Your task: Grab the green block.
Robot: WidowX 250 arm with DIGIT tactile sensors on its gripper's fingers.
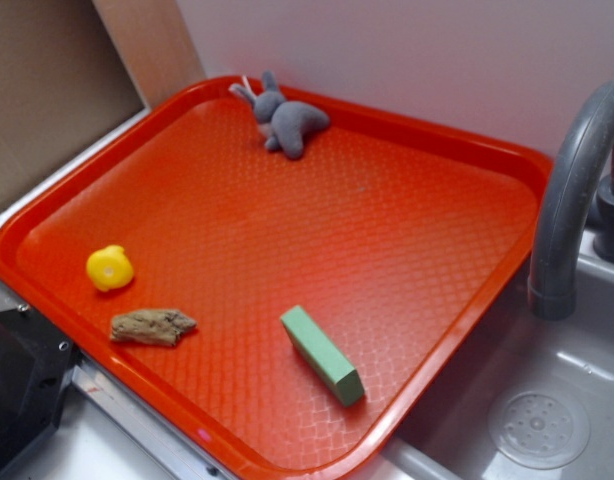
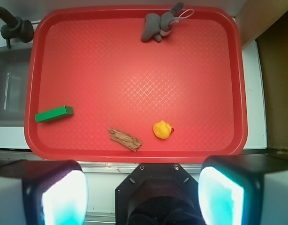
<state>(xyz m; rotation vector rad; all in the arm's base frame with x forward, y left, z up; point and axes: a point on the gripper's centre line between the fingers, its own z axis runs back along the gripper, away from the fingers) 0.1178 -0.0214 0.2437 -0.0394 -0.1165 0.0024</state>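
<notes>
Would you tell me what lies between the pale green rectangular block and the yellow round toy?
The brown rough lump lies between the green block and yellow toy, clearest in the wrist view.

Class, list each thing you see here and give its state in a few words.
green block: flat on the tray, untouched
yellow toy: on the tray, free
brown lump: lying beside the yellow toy
grey plush: at the far rim
pincer: open, outside the tray

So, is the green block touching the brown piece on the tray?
No, the green block lies apart from the brown piece, with bare red tray between them.
</notes>
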